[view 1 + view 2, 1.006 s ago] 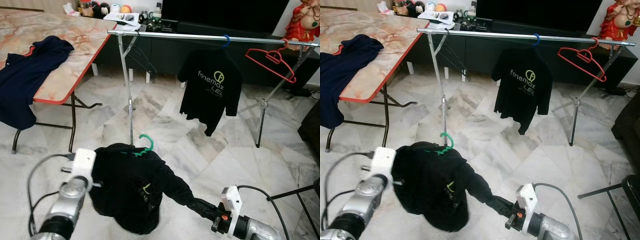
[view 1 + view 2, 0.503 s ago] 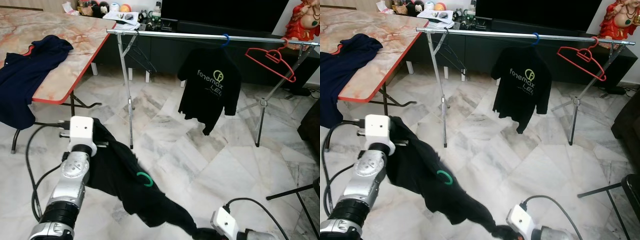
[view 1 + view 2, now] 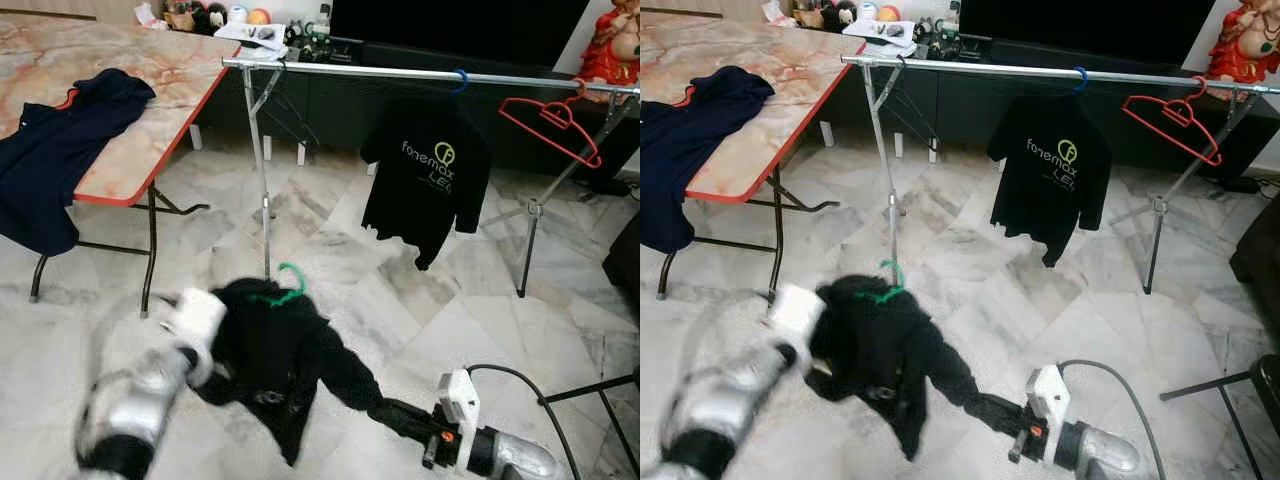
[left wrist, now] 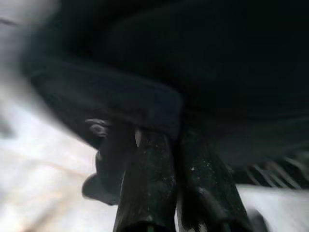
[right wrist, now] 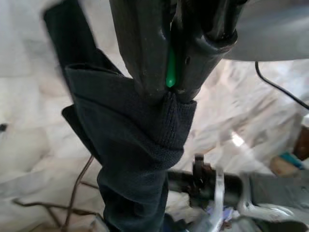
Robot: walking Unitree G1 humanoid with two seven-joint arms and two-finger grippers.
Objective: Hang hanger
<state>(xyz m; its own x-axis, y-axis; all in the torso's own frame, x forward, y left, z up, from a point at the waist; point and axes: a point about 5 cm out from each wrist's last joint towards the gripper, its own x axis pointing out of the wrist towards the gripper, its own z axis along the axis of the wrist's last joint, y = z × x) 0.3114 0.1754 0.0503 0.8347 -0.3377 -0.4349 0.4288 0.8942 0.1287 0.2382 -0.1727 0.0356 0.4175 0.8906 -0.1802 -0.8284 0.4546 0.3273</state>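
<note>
I am holding a black shirt (image 3: 268,360) on a green hanger (image 3: 285,289) low over the marble floor (image 3: 420,300), well short of the clothes rail (image 3: 420,73) that I am taking as my landmark. The left gripper (image 4: 169,145) is pinching one shoulder of the shirt between closed fingers, though that arm is blurring in the head views; the right gripper (image 5: 174,82) is clamped on the opposite sleeve end with a sliver of green plastic showing between its fingers (image 5: 145,53), so I judge it is gripping the hanger tip through the cloth. The hanger's long axis is running slantwise to the rail, its right end nearer to me, between my two grippers, with its hook pointing up and toward the rail. The hook is sitting far below the rail and on my side of it, nearer the left gripper than the right. On the rail, another black shirt (image 3: 428,170) is hanging near the middle and a red hanger (image 3: 555,120) beyond it toward the right end; the stretch between the rail's left upright and that shirt looks free, which is where I would lift the hook.
</note>
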